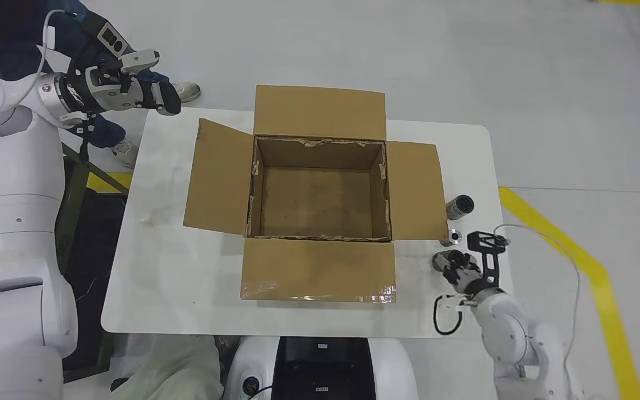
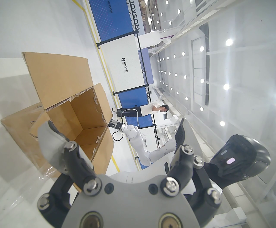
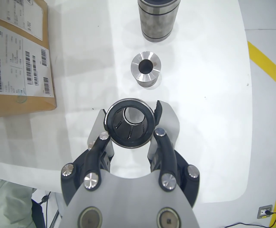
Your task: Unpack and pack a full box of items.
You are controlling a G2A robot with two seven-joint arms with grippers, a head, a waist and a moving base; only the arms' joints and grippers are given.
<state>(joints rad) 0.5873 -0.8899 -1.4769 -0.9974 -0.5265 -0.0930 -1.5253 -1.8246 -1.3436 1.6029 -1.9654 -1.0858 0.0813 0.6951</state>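
Closest in, by the near right corner of the worktop (image 1: 180,290), the right gripper (image 3: 131,114) is seen clamped on a black-rimmed bearing (image 3: 130,124). The bearing is gripped by its outer wall between the 2 fingers, with its bore kept upright. Whether it touches the worktop cannot be told.

Just beyond it, along the right edge, a small steel bushing (image 3: 146,69) is stood on end, apart from the bearing. Past that, a larger steel cylinder (image 3: 158,19) is also stood on end, so the 3 metal parts are lined up in 1 row. Beside this row the right flap (image 3: 23,58) of the box is spread out flat, and printed labels (image 3: 32,64) are stuck on the outside of the box.

The box (image 1: 320,200) is set at the middle of the worktop. It is open, with all 4 flaps folded outward and its bare cardboard floor exposed. Torn paper is seen along the inner rim.

Farthest out, the left gripper (image 2: 114,129) is held raised just off the far left corner of the worktop, well apart from the box. Its 2 fingers (image 2: 51,138) are spread wide. It is turned toward the box, whose open mouth is seen beyond the fingers in the left wrist view.
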